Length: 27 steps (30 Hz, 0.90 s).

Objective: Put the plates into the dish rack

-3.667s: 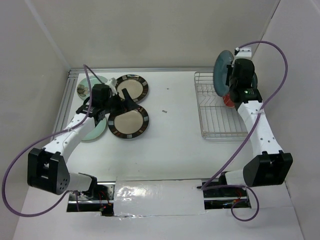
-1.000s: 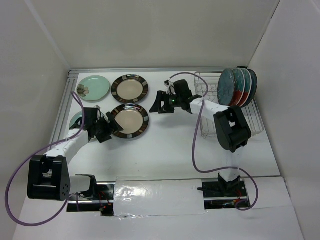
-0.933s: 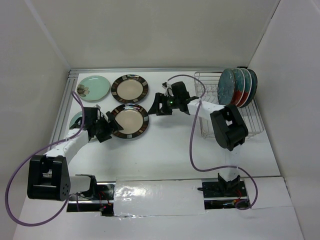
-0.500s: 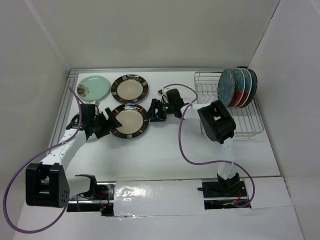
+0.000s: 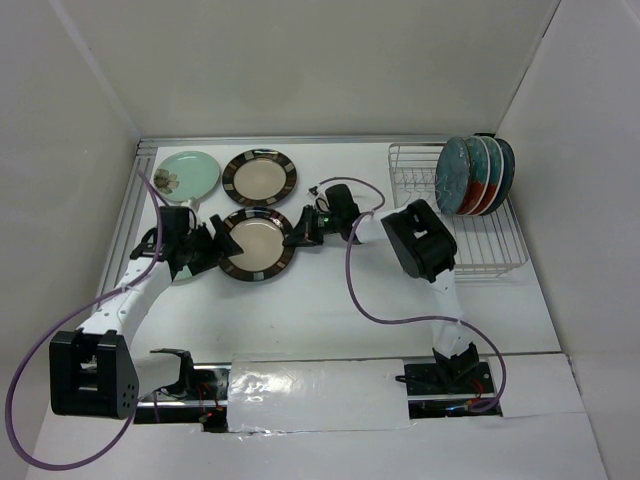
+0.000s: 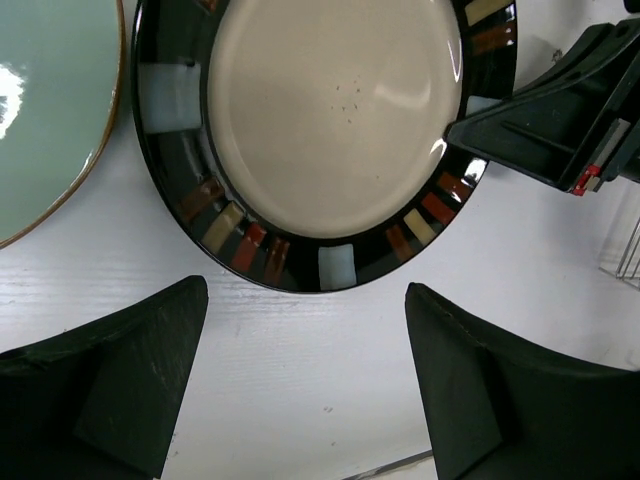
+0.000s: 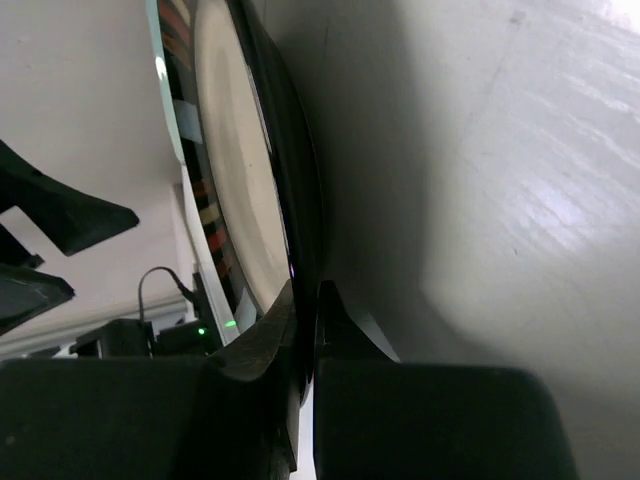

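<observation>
A cream plate with a dark striped rim (image 5: pixel 257 243) lies flat on the table. My right gripper (image 5: pixel 300 232) is shut on its right rim; in the right wrist view the rim (image 7: pixel 300 200) runs between the two closed fingers of that gripper (image 7: pixel 305 320). My left gripper (image 5: pixel 215 250) is open and empty at the plate's left rim; the left wrist view shows the plate (image 6: pixel 335 120) just beyond that gripper (image 6: pixel 305 370). The silver dish rack (image 5: pixel 425 235) at the right holds several teal and red-and-teal plates (image 5: pixel 475 175) on edge.
A second cream striped plate (image 5: pixel 259 177) and a mint-green flower plate (image 5: pixel 187 174) lie at the back left. Another mint-green plate (image 6: pixel 50 110) lies left of the held plate, mostly under my left arm. A metal rail (image 5: pixel 135 200) runs along the left table edge.
My right arm has left the teal plate in the rack, swung left across the table and shut on the near cream plate's right rim. My left gripper shifted down, left and toward the near table edge.
</observation>
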{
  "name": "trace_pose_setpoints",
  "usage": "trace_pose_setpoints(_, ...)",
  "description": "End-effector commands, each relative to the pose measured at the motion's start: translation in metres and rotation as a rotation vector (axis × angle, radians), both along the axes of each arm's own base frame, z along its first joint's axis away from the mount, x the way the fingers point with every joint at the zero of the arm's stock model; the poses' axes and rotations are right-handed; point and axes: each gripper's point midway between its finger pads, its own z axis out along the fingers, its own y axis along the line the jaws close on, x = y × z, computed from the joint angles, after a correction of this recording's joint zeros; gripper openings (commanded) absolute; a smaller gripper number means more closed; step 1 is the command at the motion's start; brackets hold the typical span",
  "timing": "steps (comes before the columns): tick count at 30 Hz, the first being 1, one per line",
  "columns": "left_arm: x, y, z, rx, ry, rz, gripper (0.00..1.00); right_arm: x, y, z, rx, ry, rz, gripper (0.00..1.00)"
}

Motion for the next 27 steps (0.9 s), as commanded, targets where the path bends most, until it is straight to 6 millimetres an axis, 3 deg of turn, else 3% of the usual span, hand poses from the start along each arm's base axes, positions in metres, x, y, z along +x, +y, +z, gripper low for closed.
trace_pose_setpoints(1,0.016,0.0,0.028,0.01,-0.088,-0.024,0.92,0.006,-0.022,-0.011,-0.117,-0.08,-0.024,0.0)
trace_pose_setpoints(6,0.023,0.003,0.037,0.031,-0.111,-0.03,0.92,0.031,-0.052,0.047,-0.241,-0.246,-0.04,0.0)
trace_pose_setpoints(7,0.023,0.005,0.037,0.039,-0.111,-0.022,0.92,0.043,-0.062,0.074,-0.275,-0.317,-0.088,0.0)
trace_pose_setpoints(9,0.029,0.007,0.043,0.053,-0.128,-0.021,0.92,0.055,-0.077,0.109,-0.341,-0.406,-0.111,0.0)
trace_pose_setpoints(10,0.033,0.007,0.046,0.053,-0.133,-0.021,0.92,0.072,-0.098,0.144,-0.396,-0.492,-0.171,0.0)
trace_pose_setpoints(11,0.033,0.007,0.041,0.053,-0.116,-0.021,0.92,0.077,-0.104,0.162,-0.422,-0.535,-0.196,0.0)
trace_pose_setpoints(15,0.043,0.006,0.04,0.053,-0.116,-0.021,0.92,0.106,-0.167,0.251,-0.539,-0.735,-0.389,0.0)
trace_pose_setpoints(16,0.043,0.006,0.04,0.053,-0.116,-0.021,0.92,0.104,-0.182,0.277,-0.56,-0.791,-0.434,0.0)
trace_pose_setpoints(19,0.049,0.005,0.04,0.046,-0.124,-0.027,0.92,0.112,-0.235,0.315,-0.7,-0.9,-0.585,0.0)
trace_pose_setpoints(21,0.047,0.005,0.034,0.046,-0.115,-0.028,0.92,0.107,-0.266,0.353,-0.743,-0.981,-0.709,0.0)
trace_pose_setpoints(22,0.046,0.003,0.034,0.034,-0.112,-0.027,0.92,0.106,-0.284,0.356,-0.783,-0.998,-0.74,0.0)
trace_pose_setpoints(23,0.046,0.003,0.029,0.034,-0.103,-0.028,0.92,0.097,-0.3,0.376,-0.791,-1.037,-0.799,0.0)
trace_pose_setpoints(24,0.045,0.001,0.027,0.027,-0.103,-0.034,0.92,0.097,-0.318,0.38,-0.825,-1.063,-0.838,0.0)
trace_pose_setpoints(26,0.047,0.001,0.025,0.027,-0.102,-0.034,0.92,0.086,-0.34,0.399,-0.851,-1.107,-0.899,0.0)
trace_pose_setpoints(27,0.045,0.0,0.022,0.02,-0.093,-0.04,0.92,0.084,-0.35,0.399,-0.888,-1.119,-0.906,0.0)
